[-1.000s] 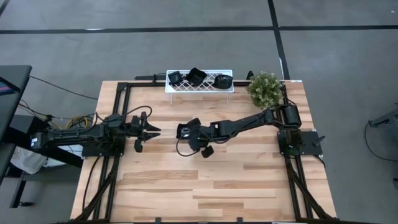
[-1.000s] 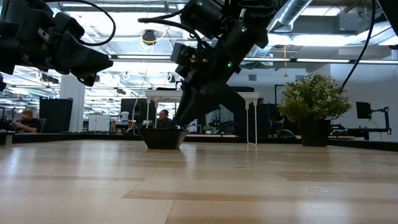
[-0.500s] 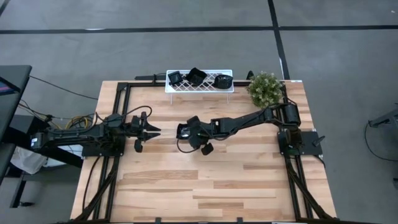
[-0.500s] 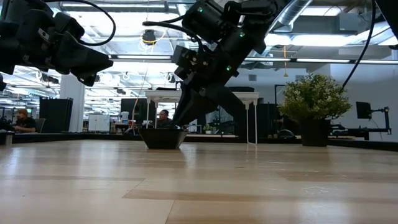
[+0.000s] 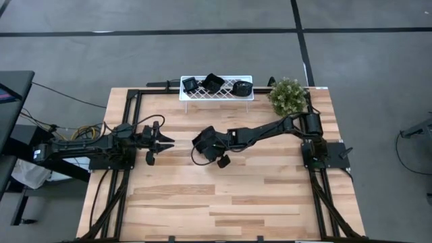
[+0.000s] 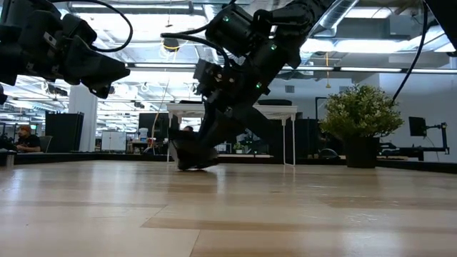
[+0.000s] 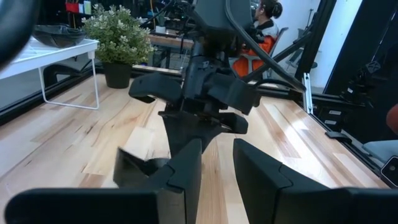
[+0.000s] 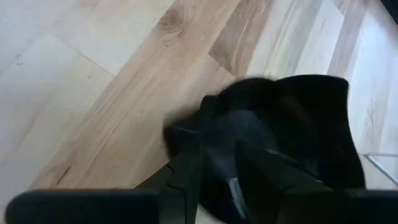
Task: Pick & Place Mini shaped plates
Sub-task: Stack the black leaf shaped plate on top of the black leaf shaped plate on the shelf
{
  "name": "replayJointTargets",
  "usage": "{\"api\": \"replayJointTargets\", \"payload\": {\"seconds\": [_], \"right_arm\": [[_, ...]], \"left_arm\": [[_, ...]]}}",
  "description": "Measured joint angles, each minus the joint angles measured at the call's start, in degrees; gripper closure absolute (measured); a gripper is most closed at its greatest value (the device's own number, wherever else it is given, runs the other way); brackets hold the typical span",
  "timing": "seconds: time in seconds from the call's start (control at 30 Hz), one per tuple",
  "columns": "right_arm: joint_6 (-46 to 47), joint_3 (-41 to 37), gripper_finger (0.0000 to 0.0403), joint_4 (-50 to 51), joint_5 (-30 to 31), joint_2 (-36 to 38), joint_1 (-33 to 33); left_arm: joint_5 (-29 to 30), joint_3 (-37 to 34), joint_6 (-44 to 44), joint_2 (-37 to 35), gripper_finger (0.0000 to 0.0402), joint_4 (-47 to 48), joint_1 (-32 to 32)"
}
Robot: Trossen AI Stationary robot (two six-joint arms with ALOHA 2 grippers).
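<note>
One black mini shaped plate (image 5: 204, 139) stands tipped near the table's middle, seen dark in the low view (image 6: 190, 153) and in the right wrist view (image 8: 298, 124). My right gripper (image 5: 208, 144) reaches in from the right and is shut on it. My left gripper (image 5: 166, 142) hovers above the table at the left, open by a narrow gap with nothing between its fingers (image 7: 217, 174). Three more black plates (image 5: 213, 83) lie on the white lattice rack (image 5: 216, 94) at the far edge. My right gripper pinches the plate's rim (image 8: 214, 127) between its two fingers, which slant down from the table's right side. The plate is tilted steeply. Its lower edge (image 6: 187, 166) rests on the table and the rest is raised.
A small potted plant (image 5: 288, 96) stands at the far right, next to the rack. Bare wood lies over the near half of the table (image 5: 223, 202). People sit at desks in the room beyond.
The plate in my right gripper's hold has tipped from lying level on the table to standing steeply on one edge. It has stayed in about the same spot.
</note>
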State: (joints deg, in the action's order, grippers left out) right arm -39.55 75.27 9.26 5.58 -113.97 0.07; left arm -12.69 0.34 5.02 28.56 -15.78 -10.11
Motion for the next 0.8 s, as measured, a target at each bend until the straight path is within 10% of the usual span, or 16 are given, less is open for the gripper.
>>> {"api": "replayJointTargets", "payload": {"seconds": [0.43,0.8], "right_arm": [[-0.02,0.13,0.0310,0.39,0.70,-0.02,0.22],[6.61,0.31,0.0310,10.33,12.65,4.97,5.32]], "left_arm": [[0.00,0.00,-0.02,0.00,0.0307,-0.17,0.00],[0.00,0.00,-0.01,0.00,0.0307,-0.76,0.00]]}}
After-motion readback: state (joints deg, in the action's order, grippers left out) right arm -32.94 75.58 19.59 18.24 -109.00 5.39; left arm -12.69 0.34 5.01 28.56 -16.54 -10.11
